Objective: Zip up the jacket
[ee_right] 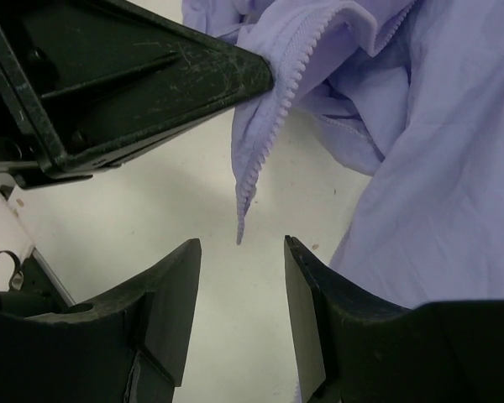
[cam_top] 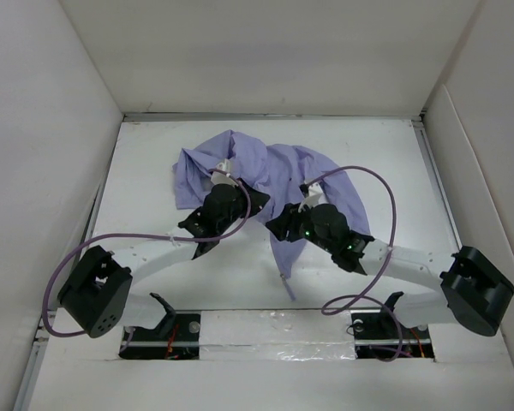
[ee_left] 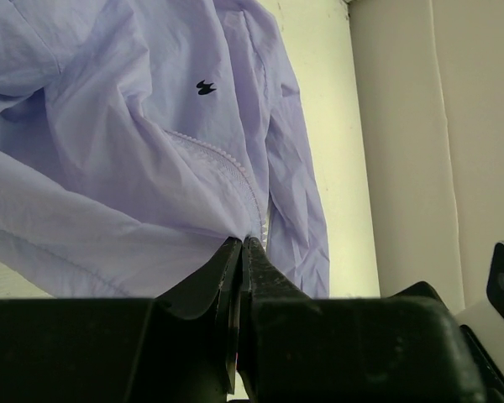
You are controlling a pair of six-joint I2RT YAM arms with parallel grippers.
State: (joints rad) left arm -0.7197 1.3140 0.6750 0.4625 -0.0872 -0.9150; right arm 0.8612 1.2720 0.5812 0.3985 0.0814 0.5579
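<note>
Jacket: lavender-purple, crumpled in a loose heap at the upper centre of the top view, lying on the white table. One narrow strip of fabric trails from the heap toward the lower centre of the frame, between the two arms. A small dark emblem is printed on the cloth in the upper centre of the left wrist view.

Zipper teeth: one row runs along a folded jacket edge. In the right wrist view this edge hangs from the upper centre, and its free end points down.

Left gripper: jaws pressed together, pinching the jacket fabric right beside the zipper row. In the right wrist view its black fingers enter from the upper left and hold the hanging edge at their tip.

Right gripper: jaws spread apart, holding nothing. The free end of the zipper edge hangs just above the gap between the two fingers, not touching either.

Table: white, matte, with jacket and both grippers over its middle.

Surroundings: plain white walls enclose the table on the left, right and far sides. A purple cable loops from each arm. Two dark openings sit at the bottom edge by the arm bases.
</note>
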